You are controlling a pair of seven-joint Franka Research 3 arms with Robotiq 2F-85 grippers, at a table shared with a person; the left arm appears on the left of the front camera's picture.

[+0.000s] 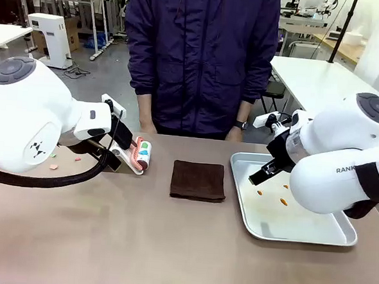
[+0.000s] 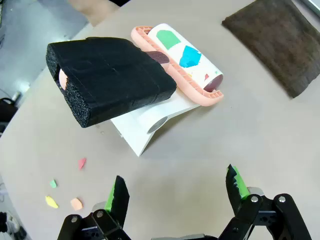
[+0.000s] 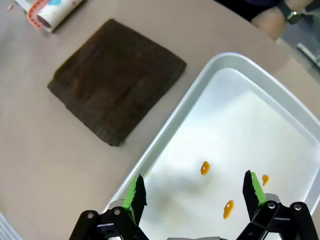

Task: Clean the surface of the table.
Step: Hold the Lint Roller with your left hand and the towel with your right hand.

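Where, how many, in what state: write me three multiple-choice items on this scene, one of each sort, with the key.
1. Where does the brown cloth lie?
A. On the table, between the lint roller and the tray
B. Inside the tray
C. Under the lint roller

2. How many orange spots mark the tray's floor?
A. One
B. Three
C. Six

3. What state is the left tool in?
A. Shut on the cloth
B. Shut on the lint roller
C. Open, holding nothing

Key:
1. A, since the front view shows the cloth flat on bare tabletop with the roller on one side and the tray on the other.
2. B, since the right wrist view shows three separate spots.
3. C, since its green pads stand wide apart over bare tabletop.
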